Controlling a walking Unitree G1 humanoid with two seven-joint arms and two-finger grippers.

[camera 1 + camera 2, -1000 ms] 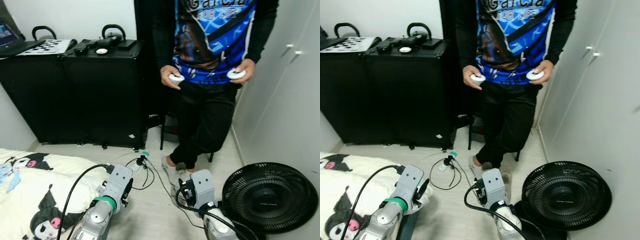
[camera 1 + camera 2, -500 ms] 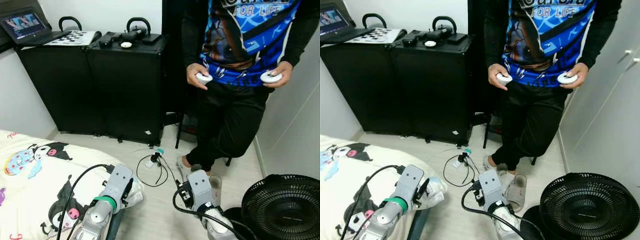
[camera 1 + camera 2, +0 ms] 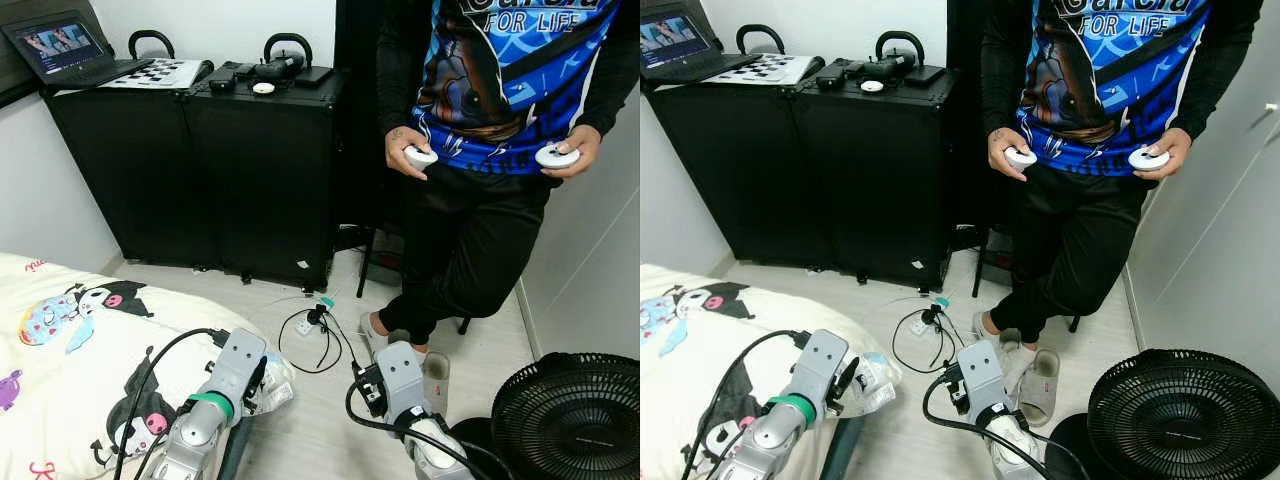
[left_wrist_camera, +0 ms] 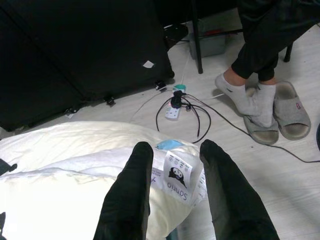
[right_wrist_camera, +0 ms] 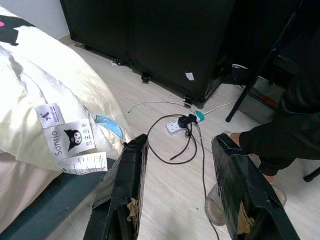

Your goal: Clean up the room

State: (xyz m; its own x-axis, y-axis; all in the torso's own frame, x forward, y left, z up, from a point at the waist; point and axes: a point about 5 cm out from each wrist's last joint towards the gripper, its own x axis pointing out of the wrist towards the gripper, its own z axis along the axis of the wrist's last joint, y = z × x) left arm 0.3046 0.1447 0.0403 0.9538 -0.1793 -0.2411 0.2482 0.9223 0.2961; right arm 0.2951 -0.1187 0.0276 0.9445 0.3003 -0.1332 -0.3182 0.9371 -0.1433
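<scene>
Left gripper (image 4: 172, 165) hangs open over your duvet's (image 4: 65, 165) label (image 4: 178, 175) at the bed corner — right gripper (image 5: 180, 165), also open and empty, above the floor (image 5: 165, 200).

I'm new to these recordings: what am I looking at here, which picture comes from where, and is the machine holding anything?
This is a walking humanoid robot tidying a bedroom. The two wide pictures come from its head, looking down; the silver arms at the bottom are its own. The left tool hangs over the corner of a cream blanket printed with cartoon figures. The right tool hangs above the pale floor. The other two pictures come from the wrists, looking along each tool's black fingers. Both tools are open and hold nothing. On the floor lie a power strip with cables, slippers and a black fan. A person stands there holding two white controllers.
</scene>
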